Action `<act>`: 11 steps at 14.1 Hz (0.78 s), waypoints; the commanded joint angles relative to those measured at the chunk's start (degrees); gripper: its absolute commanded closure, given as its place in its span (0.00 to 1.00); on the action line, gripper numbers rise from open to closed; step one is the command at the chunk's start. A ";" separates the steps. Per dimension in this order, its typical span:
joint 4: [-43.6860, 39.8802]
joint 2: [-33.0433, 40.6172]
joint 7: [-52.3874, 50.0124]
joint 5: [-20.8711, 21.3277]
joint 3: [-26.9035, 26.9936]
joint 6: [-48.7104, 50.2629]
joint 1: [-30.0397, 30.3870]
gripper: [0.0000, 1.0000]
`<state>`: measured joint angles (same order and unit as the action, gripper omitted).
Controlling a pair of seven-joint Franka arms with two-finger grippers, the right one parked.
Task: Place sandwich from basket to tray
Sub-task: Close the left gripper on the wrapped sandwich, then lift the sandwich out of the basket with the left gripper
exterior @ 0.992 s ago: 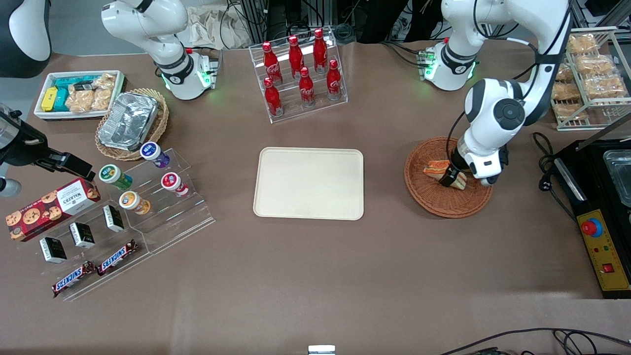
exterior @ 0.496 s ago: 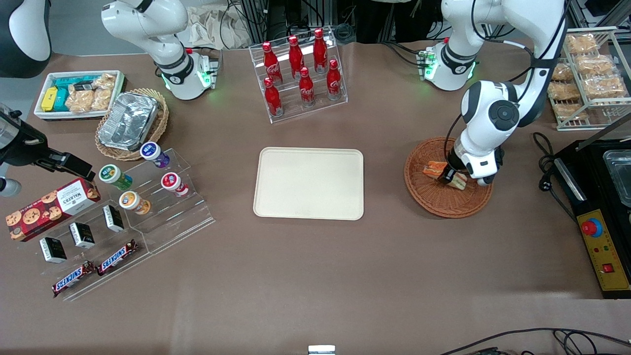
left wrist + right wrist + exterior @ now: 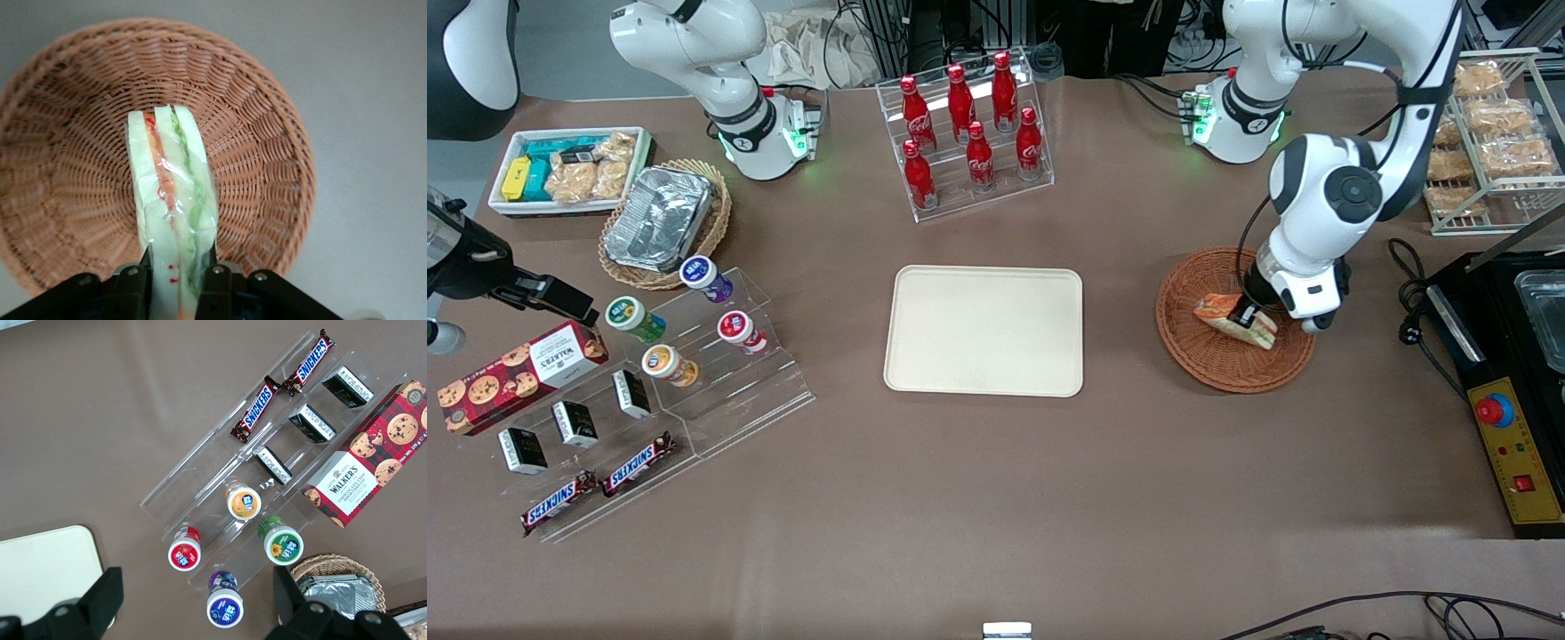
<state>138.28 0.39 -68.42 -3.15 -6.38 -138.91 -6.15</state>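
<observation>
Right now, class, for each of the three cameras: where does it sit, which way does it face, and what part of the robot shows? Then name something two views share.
Front view: high, facing both arms, looking down on the table; gripper holds the sandwich over the basket.
Left wrist view: on the working arm, looking down past its fingers at the sandwich and basket.
Right wrist view: on the parked arm, looking down at Snickers bars; its own fingers show.
Shared: the tray shows in front and right wrist views.

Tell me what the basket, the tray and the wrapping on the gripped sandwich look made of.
Basket: woven wicker, reddish-brown, visible strands. Tray: smooth matte cream, probably plastic. Sandwich, held by the gripper over the basket: glossy wrinkled clear film, likely plastic wrap, over white bread.
</observation>
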 commanded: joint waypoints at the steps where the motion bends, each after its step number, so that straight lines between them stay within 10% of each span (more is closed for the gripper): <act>1: -12.02 1.20 -0.75 1.29 0.14 16.41 -0.27 1.00; 11: -37.47 1.37 11.98 0.51 -0.39 44.60 -0.70 1.00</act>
<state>103.06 2.69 -59.56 -2.45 -6.54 -96.13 -6.19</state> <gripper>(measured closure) 0.837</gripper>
